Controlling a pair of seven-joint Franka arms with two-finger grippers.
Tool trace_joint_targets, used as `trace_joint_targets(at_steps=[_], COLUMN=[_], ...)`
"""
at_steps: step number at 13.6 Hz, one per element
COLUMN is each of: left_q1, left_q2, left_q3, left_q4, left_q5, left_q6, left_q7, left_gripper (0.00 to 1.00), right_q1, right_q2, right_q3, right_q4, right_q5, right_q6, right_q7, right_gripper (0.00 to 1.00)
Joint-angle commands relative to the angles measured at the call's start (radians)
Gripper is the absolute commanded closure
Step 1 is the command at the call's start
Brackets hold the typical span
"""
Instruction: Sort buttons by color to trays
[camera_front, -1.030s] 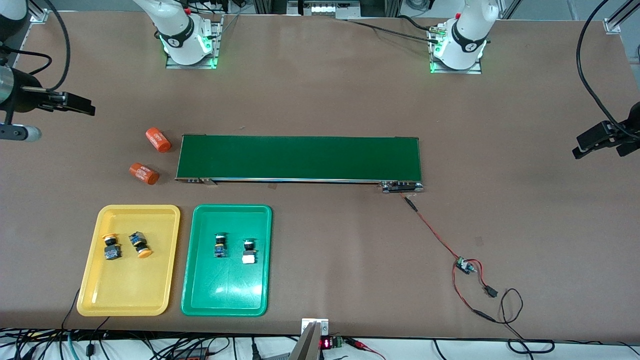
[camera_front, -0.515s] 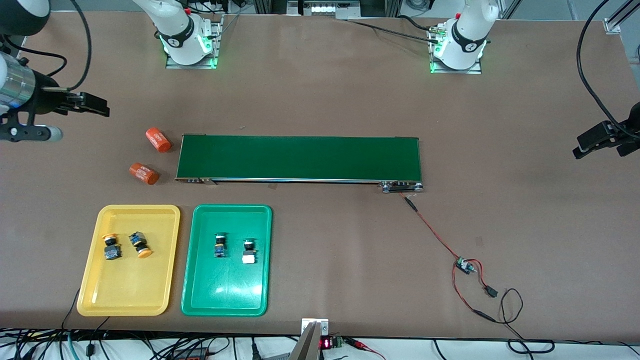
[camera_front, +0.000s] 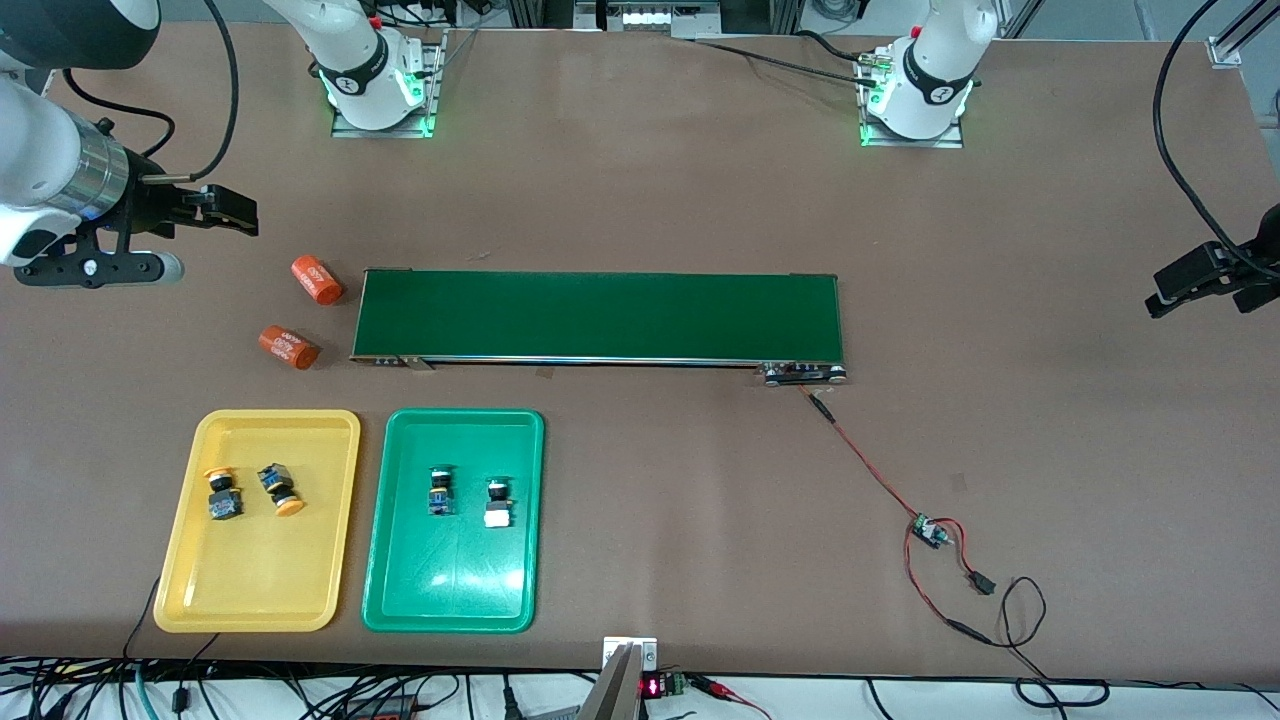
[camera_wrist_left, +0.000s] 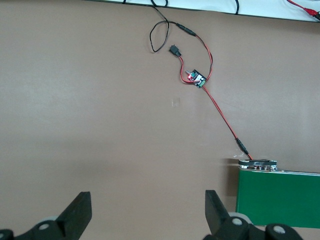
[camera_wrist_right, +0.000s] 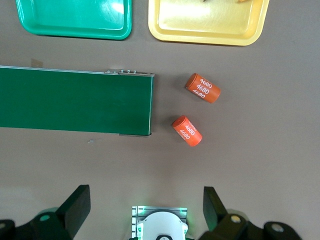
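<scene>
Buttons (camera_front: 250, 491) show in front view only — sorted.

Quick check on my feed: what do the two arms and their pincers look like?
Both arms are white Frankas with black joint rings and green-lit bases. The right pincer is black on a silver wrist collar trailing black cable; the left pincer is black too, with black cable looping above it.

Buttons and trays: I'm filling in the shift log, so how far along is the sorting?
It looks finished. Both yellow-orange buttons lie in the yellow tray, both green buttons in the green tray. Nothing is in hand: the right gripper and left gripper hang open over bare table. The conveyor belt carries nothing, so nothing seems left.
</scene>
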Motion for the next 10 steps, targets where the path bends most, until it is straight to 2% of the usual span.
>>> trace_joint_targets(at_steps=[1, 5, 8, 10], left_q1=[0.001, -0.001, -0.013, -0.011], left_q2=[-0.008, -0.020, -0.022, -0.024], left_q3=[-0.004, -0.008, -0.025, -0.031], left_q4=[0.005, 0.007, 0.001, -0.005], left_q5=[-0.003, -0.003, 0.004, 0.002], left_q6=[-0.007, -0.073, -0.020, -0.019], left_q7=[0.016, 0.014, 0.012, 0.012], left_gripper=[0.00, 0.00, 0.00, 0.00], right_q1=[0.019, 0.036, 0.031, 0.028], right_q2=[-0.007, -0.001, -0.001, 0.001], right_q3=[-0.004, -0.004, -0.005, -0.005], right_q4=[-0.005, -0.005, -0.003, -0.003], right_q5=[0.008, 0.008, 0.008, 0.011], right_q6=[0.009, 0.016, 0.021, 0.038], right_q7=[0.007, 0.045, 0.053, 0.137], right_gripper=[0.00, 0.00, 0.00, 0.00])
